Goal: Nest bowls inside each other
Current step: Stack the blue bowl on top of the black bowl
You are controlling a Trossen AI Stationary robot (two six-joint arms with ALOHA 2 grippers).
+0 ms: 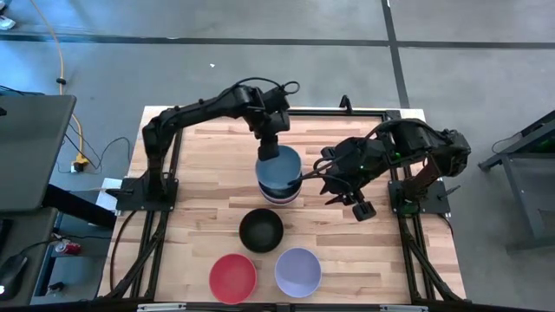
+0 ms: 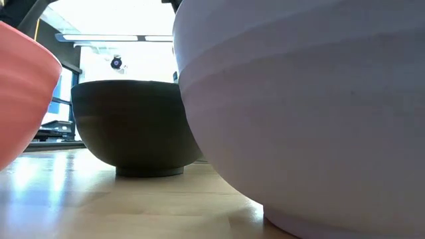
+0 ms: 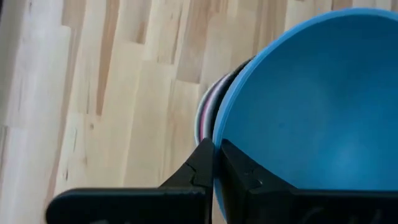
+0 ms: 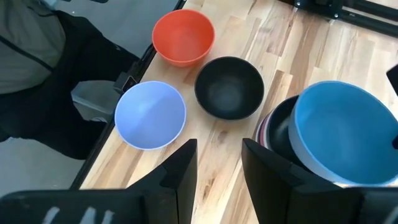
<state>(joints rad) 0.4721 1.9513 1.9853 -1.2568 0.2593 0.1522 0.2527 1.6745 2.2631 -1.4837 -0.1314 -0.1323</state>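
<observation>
My left gripper (image 1: 270, 152) is shut on a blue bowl (image 1: 279, 165), which it holds tilted over a stack of bowls (image 1: 279, 194) at mid-table. A black bowl (image 4: 280, 127) is the top of that stack, and pale and pink rims (image 3: 208, 109) show below it. Nearer the front edge, a single black bowl (image 1: 261, 230), a red bowl (image 1: 232, 277) and a lavender bowl (image 1: 298, 271) stand upright on their bases. My right gripper (image 4: 221, 165) hangs open in the air to the right of the stack, with nothing between its fingers. My left gripper pinches the blue bowl's rim (image 3: 217, 134) on the bowl's far side, one finger inside the bowl and one outside. The fingers come from above and the far side, slanting down. The bowl hangs tilted over the stack; whether it touches the black bowl beneath, I cannot tell.
The table's metal frame (image 1: 347, 111) runs along the far edge and both sides. Bare wood lies left of the stack (image 1: 208, 173). In the low view the lavender bowl (image 2: 299, 99) and the black bowl (image 2: 133, 126) fill most of the picture.
</observation>
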